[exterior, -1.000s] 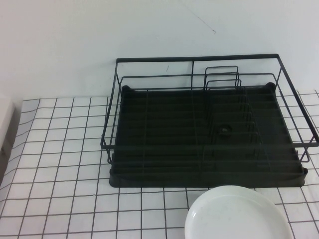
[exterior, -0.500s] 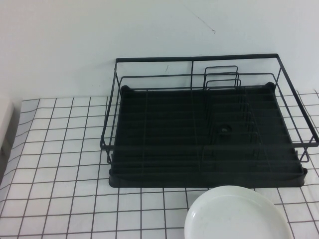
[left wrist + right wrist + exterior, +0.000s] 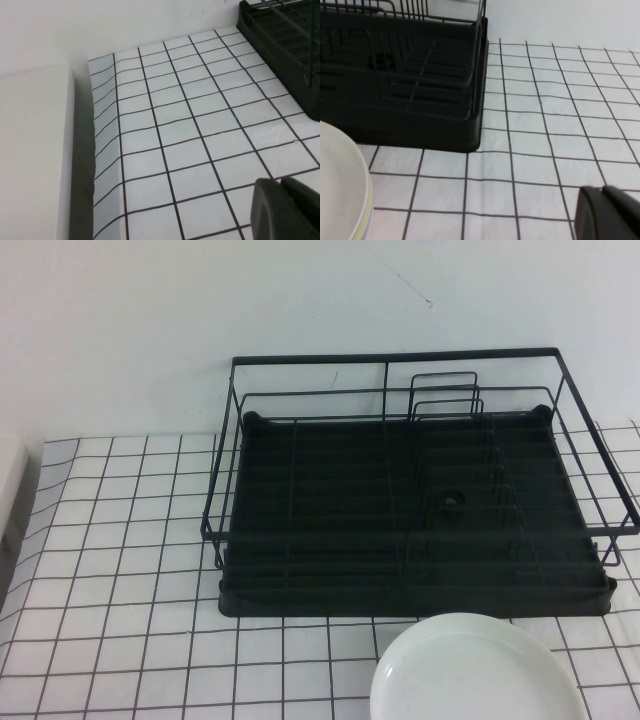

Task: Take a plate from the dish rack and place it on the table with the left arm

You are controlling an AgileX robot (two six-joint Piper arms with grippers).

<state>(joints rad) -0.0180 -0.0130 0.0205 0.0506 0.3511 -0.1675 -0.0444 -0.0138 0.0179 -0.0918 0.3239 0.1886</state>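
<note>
An off-white plate [image 3: 478, 670] lies flat on the gridded table [image 3: 120, 540], just in front of the black wire dish rack [image 3: 390, 357]. No plate shows in the rack. Neither arm appears in the high view. In the left wrist view my left gripper [image 3: 280, 182] is shut on nothing, low over bare table [image 3: 175, 125], with a corner of the rack [image 3: 285, 45] beyond it. My right gripper [image 3: 603, 189] is shut and empty over the table [image 3: 555, 115], apart from the plate [image 3: 340, 185] and the rack [image 3: 420, 125].
A white block [image 3: 8, 480] borders the table's left edge and looms beside the left gripper [image 3: 30, 160]. A white wall stands behind the rack. A pale yellowish-green edge peeks out under the plate in the right wrist view.
</note>
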